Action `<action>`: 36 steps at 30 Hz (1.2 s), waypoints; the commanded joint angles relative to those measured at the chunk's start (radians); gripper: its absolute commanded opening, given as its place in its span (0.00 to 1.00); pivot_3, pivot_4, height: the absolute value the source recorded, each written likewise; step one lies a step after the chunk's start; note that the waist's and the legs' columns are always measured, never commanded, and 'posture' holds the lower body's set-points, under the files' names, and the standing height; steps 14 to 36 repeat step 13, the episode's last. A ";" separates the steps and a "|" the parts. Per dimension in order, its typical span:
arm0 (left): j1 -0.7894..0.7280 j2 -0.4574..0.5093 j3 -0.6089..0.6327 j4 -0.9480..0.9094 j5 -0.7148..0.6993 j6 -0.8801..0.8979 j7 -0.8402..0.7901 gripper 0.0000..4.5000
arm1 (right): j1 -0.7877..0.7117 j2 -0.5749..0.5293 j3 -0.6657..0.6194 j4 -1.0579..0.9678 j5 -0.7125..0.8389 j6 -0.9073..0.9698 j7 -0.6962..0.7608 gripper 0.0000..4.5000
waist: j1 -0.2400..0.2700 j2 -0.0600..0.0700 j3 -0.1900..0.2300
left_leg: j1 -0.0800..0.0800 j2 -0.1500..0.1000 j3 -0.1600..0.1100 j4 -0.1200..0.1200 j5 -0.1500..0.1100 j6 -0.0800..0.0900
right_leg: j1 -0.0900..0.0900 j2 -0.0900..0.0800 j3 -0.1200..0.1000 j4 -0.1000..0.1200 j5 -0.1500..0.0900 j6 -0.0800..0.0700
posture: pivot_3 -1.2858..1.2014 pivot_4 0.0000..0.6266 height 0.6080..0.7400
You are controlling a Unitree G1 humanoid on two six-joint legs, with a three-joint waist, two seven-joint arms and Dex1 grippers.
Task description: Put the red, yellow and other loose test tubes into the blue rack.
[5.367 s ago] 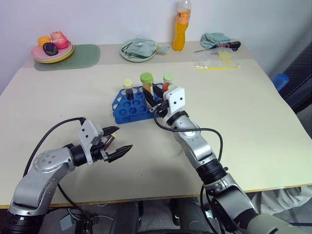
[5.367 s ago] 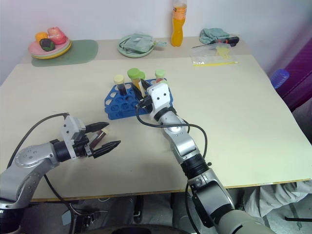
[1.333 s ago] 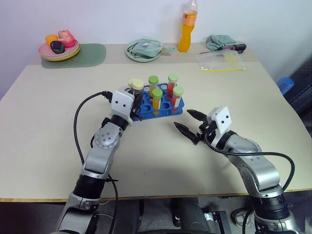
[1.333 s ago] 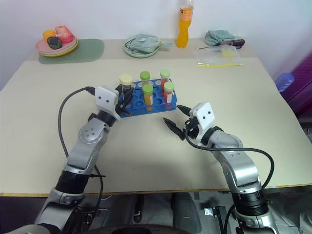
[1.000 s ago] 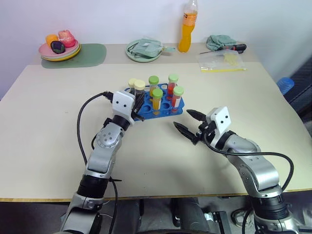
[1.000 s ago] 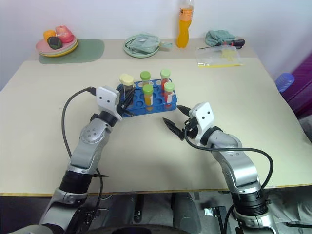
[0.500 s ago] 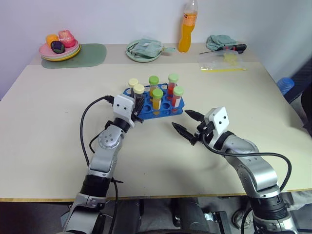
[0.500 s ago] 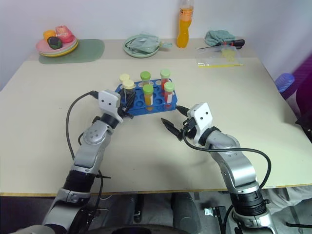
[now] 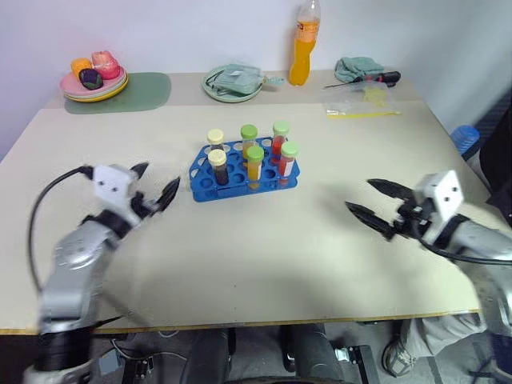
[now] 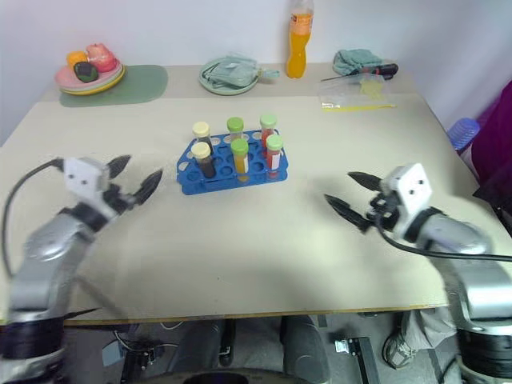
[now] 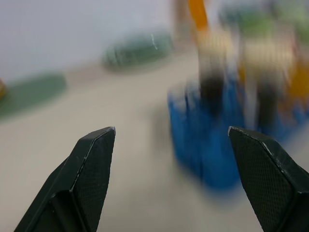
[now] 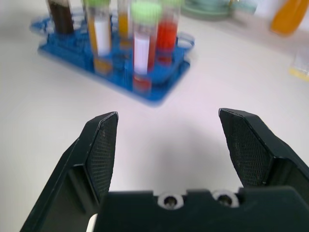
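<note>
My L gripper [image 9: 154, 183] hangs over the bench [image 9: 256, 256], well apart from the blue rack [image 9: 243, 171] on its L side; jaws released, nothing betw. them. My R gripper [image 9: 374, 201] hangs over the bench well apart from the rack on its R side; jaws also spread, empty.

Rack pos.: bench centre, flat on surface. It carries six tubes, all upright in wells:
- two yellow-capped tubes [image 9: 216, 157] w/ dark contents, L end;
- green-capped tube [image 9: 249, 135], rear row;
- green-capped tube w/ orange contents [image 9: 254, 164], front row;
- two green-capped tubes w/ red contents [image 9: 289, 159], R end.

Far edge of bench, L to R: plate stack w/ fruit [image 9: 93, 80] on a green mat, green dish [image 9: 233, 82], orange bottle [image 9: 302, 44], cloth [image 9: 357, 67], clear bag [image 9: 360, 100].
</note>
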 commanded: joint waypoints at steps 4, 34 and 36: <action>0.085 0.067 0.063 -0.025 -0.033 -0.016 -0.117 0.85 | 0.057 -0.075 -0.105 0.068 0.008 -0.049 0.104 0.82 | 0.003 0.000 0.000 | 0.001 0.001 0.000 0.002 0.000 0.000 | 0.003 -0.001 0.000 -0.001 -0.001 -0.001 | 0.52 0.24 1.00; 0.105 0.030 0.034 -0.036 -0.014 -0.027 -0.111 0.85 | 0.045 -0.080 -0.071 0.077 -0.003 -0.068 0.104 0.82 | 0.001 0.000 0.000 | 0.001 0.001 0.000 0.001 0.000 0.000 | 0.003 0.000 0.000 -0.001 -0.001 -0.001 | 0.52 0.24 1.00; 0.105 0.030 0.034 -0.036 -0.014 -0.027 -0.111 0.85 | 0.045 -0.080 -0.071 0.077 -0.003 -0.068 0.104 0.82 | 0.001 0.000 0.000 | 0.001 0.001 0.000 0.001 0.000 0.000 | 0.003 0.000 0.000 -0.001 -0.001 -0.001 | 0.52 0.24 1.00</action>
